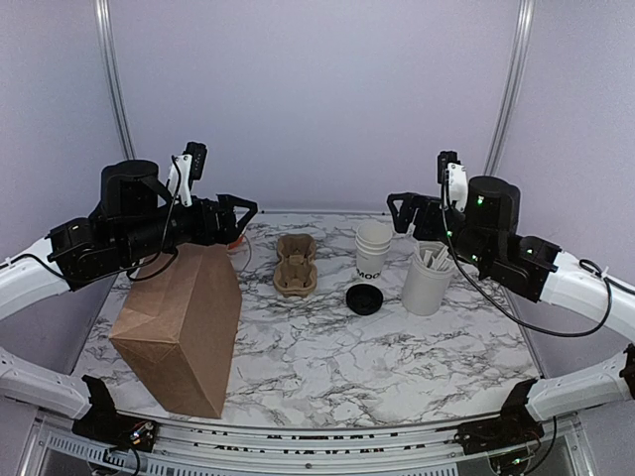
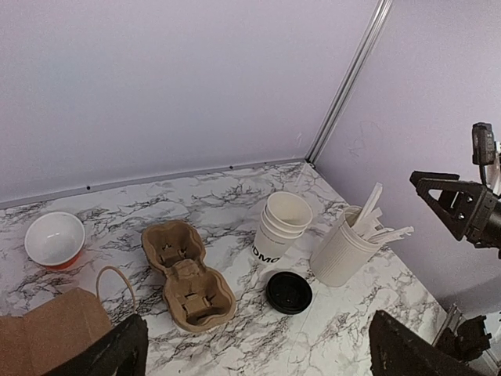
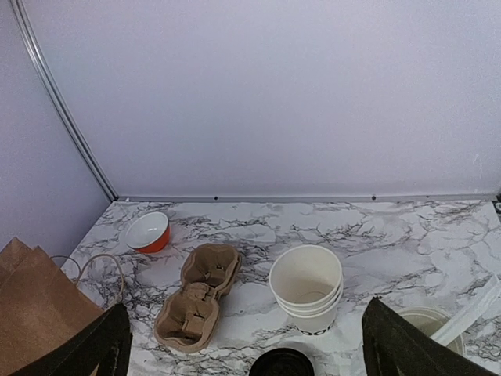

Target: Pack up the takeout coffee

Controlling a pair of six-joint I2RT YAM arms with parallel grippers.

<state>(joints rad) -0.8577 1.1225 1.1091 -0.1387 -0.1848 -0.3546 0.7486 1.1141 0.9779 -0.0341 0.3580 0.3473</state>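
Your left tool (image 1: 241, 218) hangs above the far left part of the table (image 1: 397, 357), fingers spread wide and nothing between them. Your right tool (image 1: 402, 213) hangs over the far right side in the same way, jaws wide apart and empty. Just below the left tool sits a small orange bowl (image 2: 53, 239), white inside. In front of it lies a brown paper bag (image 1: 184, 322) on its side, its top open and a handle loop showing. Below and beside the right tool is a tall white ribbed cylinder (image 1: 429, 283) with utensils sticking out of it. The coffee things sit between the two tools, near the middle of the table and slightly to the right. A stack of white paper cups (image 1: 374, 238) stands upright there, long axis vertical and open mouths up. The lowest cup (image 1: 368, 270) carries dark lettering that faces the near edge, towards the arms. The black lid (image 1: 365, 298) is not on any cup. It lies flat on the table just in front of the stack, close to it, and to the left of the cylinder. A brown cardboard cup carrier (image 1: 296, 266) lies left of the stack, between it and the bag, its long axis running from the near side to the far side.
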